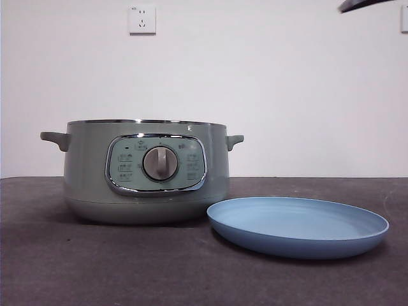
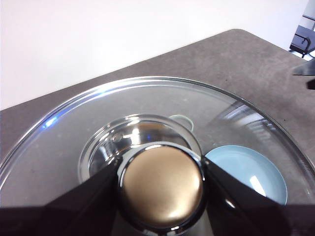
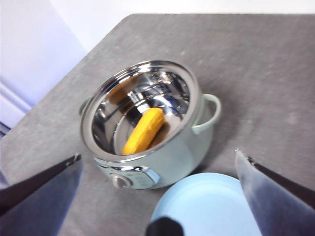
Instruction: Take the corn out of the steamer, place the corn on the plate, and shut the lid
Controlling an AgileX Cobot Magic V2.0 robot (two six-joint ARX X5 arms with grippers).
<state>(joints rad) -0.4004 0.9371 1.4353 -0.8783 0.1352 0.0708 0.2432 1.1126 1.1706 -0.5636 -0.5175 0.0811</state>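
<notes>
The steamer (image 1: 146, 185) stands uncovered on the dark table, with the light-blue plate (image 1: 298, 226) empty beside it on its right. In the right wrist view the corn (image 3: 143, 130) lies inside the steel bowl of the steamer (image 3: 162, 162), and my right gripper (image 3: 157, 155) hangs open well above it, near the plate (image 3: 206, 206). My left gripper (image 2: 161, 172) is shut on the knob (image 2: 161, 189) of the glass lid (image 2: 147, 98), held high over the table. Through the glass I see the steamer (image 2: 138, 142) and the plate (image 2: 246, 169) below. The front view does not show the lid.
A black arm tip (image 1: 363, 5) shows at the top right corner of the front view. A white wall with a socket (image 1: 141, 19) stands behind the table. Dark tabletop (image 1: 95, 268) stretches in front of the steamer.
</notes>
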